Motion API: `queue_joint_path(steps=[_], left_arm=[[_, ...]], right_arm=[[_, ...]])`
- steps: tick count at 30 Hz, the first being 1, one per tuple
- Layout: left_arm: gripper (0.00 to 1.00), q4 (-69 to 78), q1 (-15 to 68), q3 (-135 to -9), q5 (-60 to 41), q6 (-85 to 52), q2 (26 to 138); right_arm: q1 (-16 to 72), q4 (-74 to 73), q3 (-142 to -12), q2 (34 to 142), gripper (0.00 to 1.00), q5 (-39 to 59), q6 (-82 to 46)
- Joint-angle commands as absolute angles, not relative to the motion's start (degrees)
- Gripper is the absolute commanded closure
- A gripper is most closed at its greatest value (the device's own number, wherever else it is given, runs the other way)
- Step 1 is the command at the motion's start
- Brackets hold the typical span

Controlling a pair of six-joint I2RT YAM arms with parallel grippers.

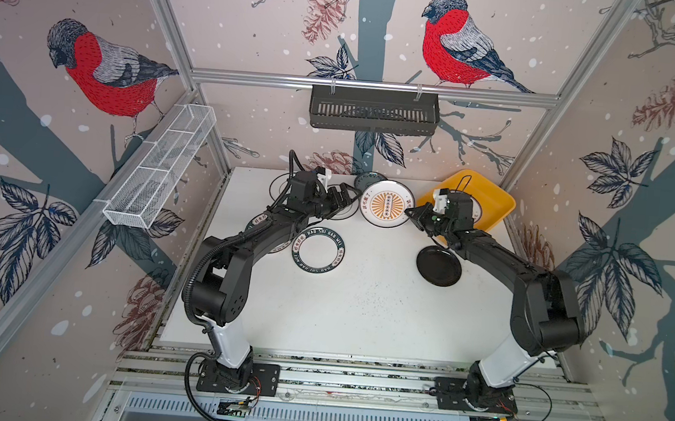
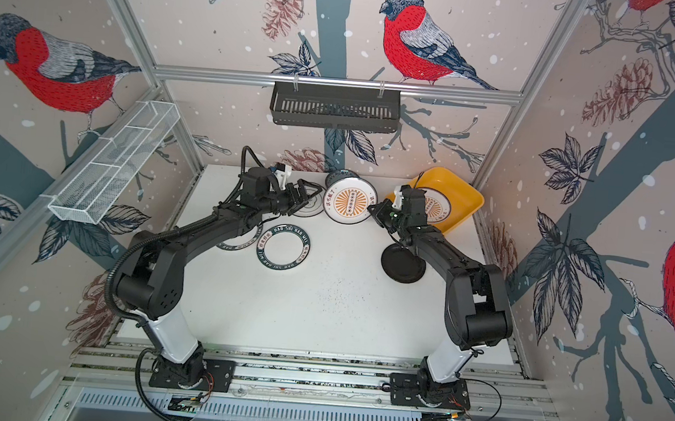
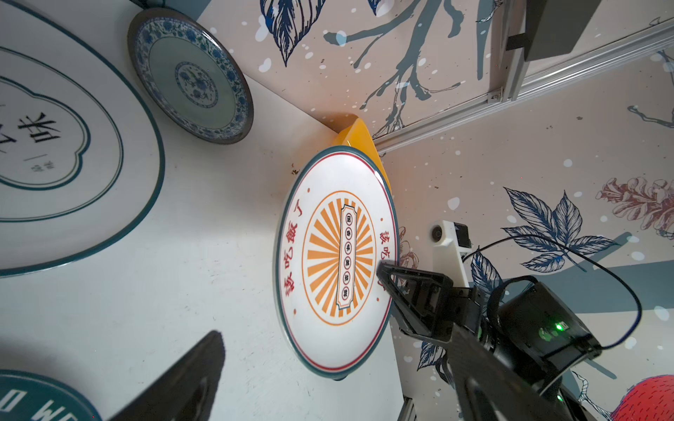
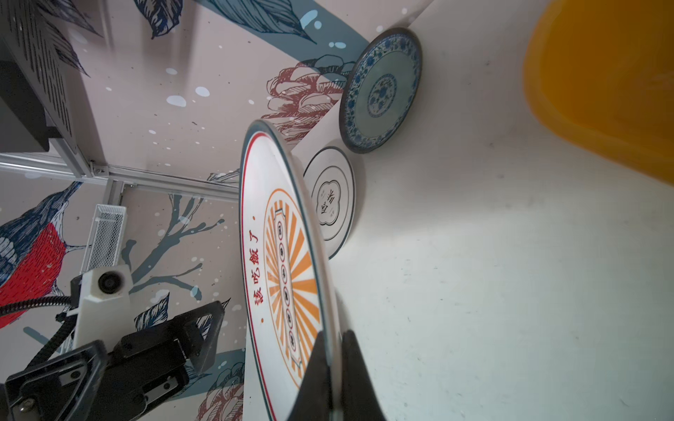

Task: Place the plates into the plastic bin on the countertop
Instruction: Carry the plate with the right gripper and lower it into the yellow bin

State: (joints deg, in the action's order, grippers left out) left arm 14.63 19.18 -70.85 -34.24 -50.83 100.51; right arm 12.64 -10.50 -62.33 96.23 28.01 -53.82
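Bird-patterned walls [image 1: 260,25] enclose the countertop [image 1: 361,305]. Near its far edge the right gripper [image 1: 409,213] clamps a lifted sunburst plate [image 1: 386,204] by the rim; the left gripper [image 1: 349,196] gapes beside it. So held, it could pivot and drop short of the plastic bin [image 1: 499,202] in the far right corner.

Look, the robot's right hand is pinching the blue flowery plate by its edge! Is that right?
Not quite. The right gripper is pinching a plate by its edge, but it is the white plate with the orange sunburst, not the blue flowery plate, which sits apart on the countertop. The right wrist view shows this best.
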Motion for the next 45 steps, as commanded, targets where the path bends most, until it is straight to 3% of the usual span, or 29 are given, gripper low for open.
queue_joint_path(steps=[1,21,45], left_arm=[[0.04,18.52,19.47,-70.61,-35.73,-48.74,99.78],[0.04,16.63,31.62,-90.65,-45.97,-41.33,117.02],[0.04,-1.24,31.27,-97.65,-33.87,-26.49,117.29]], right_arm=[[10.6,-11.39,-62.15,94.88,0.99,26.88,-54.03],[-6.79,-9.5,-59.8,92.66,0.99,18.91,-56.0],[-10.45,-5.17,-78.63,114.61,0.98,12.42,-58.38]])
